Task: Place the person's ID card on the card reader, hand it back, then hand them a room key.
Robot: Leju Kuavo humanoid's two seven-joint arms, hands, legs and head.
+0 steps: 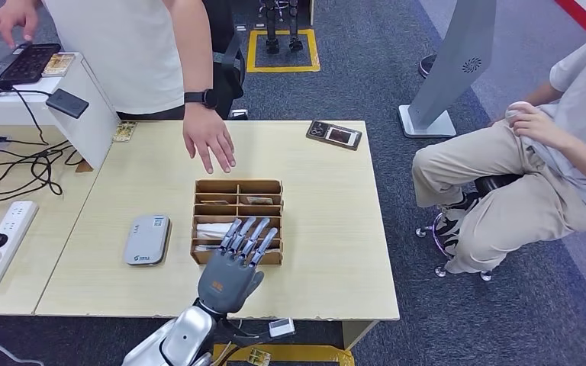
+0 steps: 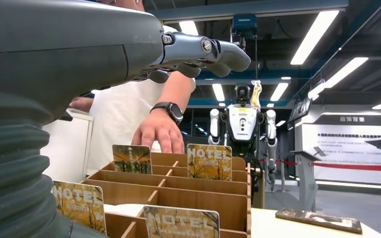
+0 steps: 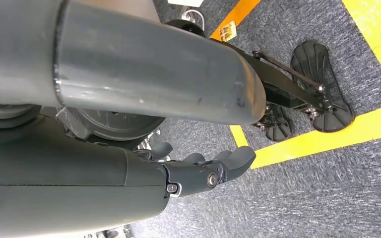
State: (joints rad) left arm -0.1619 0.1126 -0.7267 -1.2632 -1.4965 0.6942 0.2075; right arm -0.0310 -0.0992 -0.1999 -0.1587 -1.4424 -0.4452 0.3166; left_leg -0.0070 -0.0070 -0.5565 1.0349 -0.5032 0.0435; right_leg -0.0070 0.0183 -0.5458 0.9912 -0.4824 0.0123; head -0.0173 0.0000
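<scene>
**Q:** Where is your left hand?

**A:** My left hand (image 1: pixel 233 263) hovers over the near end of the card box (image 1: pixel 237 221), fingers (image 1: pixel 246 235) stretched flat, spread and pointing away from me toward the person's hand (image 1: pixel 209 140). It grips nothing. The wrist view shows the fingers (image 2: pixel 206 52) extended above the slots.

**Q:** And the right?

**A:** My right hand (image 3: pixel 198 173) hangs by my side over grey carpet, fingers stretched open, holding nothing.

**Q:** What is the box like?

**A:** Brown slotted board, rectangular, its long axis running from me toward the person. Room keys (image 2: pixel 209 161) stand upright in the compartments, yellow-printed cards marked "HOTEL", their faces turned toward me.

**Q:** The reader?

**A:** The card reader (image 1: pixel 147 239) is a smooth grey rounded slab lying flat on the pale wood-grain counter (image 1: pixel 328 252), left of the box and apart from it, long axis parallel to the box. I cannot tell where the ID card is. The person's hand hovers palm-down above the counter beyond the box.
</scene>
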